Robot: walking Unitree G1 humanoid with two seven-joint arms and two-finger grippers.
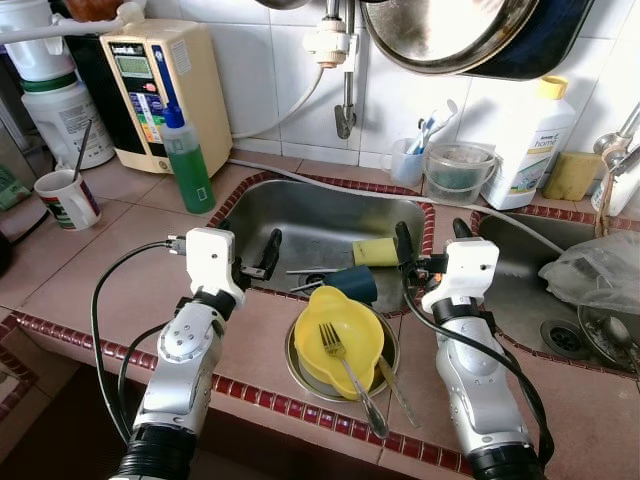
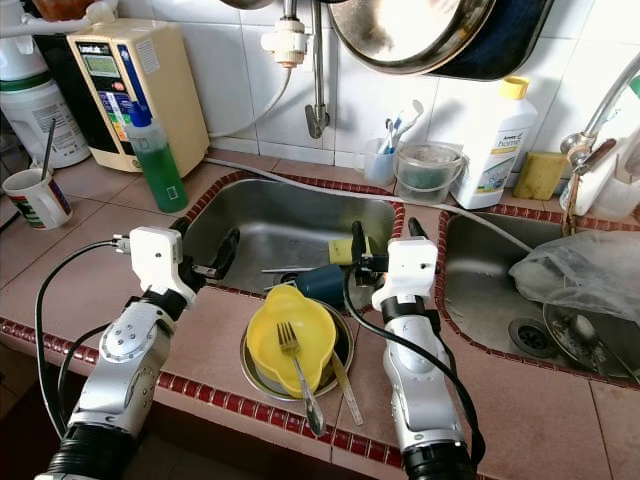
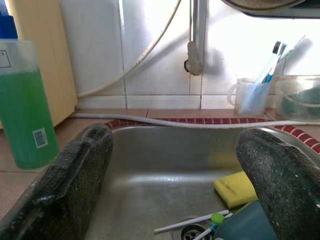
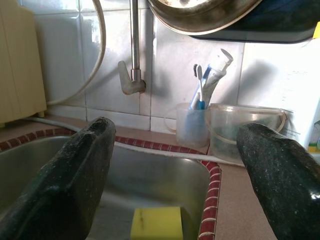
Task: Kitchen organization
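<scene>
Below us, in the left eye view, the tiled desk (image 1: 110, 250) holds two steel sinks. Our left hand (image 1: 252, 255) hangs over the near rim of the left sink (image 1: 300, 215), fingers spread and holding nothing; our right hand (image 1: 430, 245) hovers over the strip between the sinks, likewise spread and empty. Between our arms a yellow bowl (image 1: 345, 335) sits in a metal dish on the desk, with a fork (image 1: 345, 370) lying across it (tines in the bowl, handle reaching toward us). A yellow sponge (image 1: 375, 252) and a dark blue cup (image 1: 355, 283) lie in the left sink. A green bottle (image 1: 187, 160) stands beside that sink's far left corner, and a mug (image 1: 68, 198) stands further left.

From the right eye view, we see a clear plastic bag (image 2: 590, 270) in the right sink, and a white bottle (image 2: 497, 135) against the wall tiles.

Along the left wrist view, our two black fingers (image 3: 70, 190) frame the left sink, the sponge and the cup's edge.

Along the right wrist view, wide-set fingers (image 4: 65, 185) frame the sponge, a toothbrush cup (image 4: 192, 125) and a clear tub (image 4: 245, 132).
</scene>
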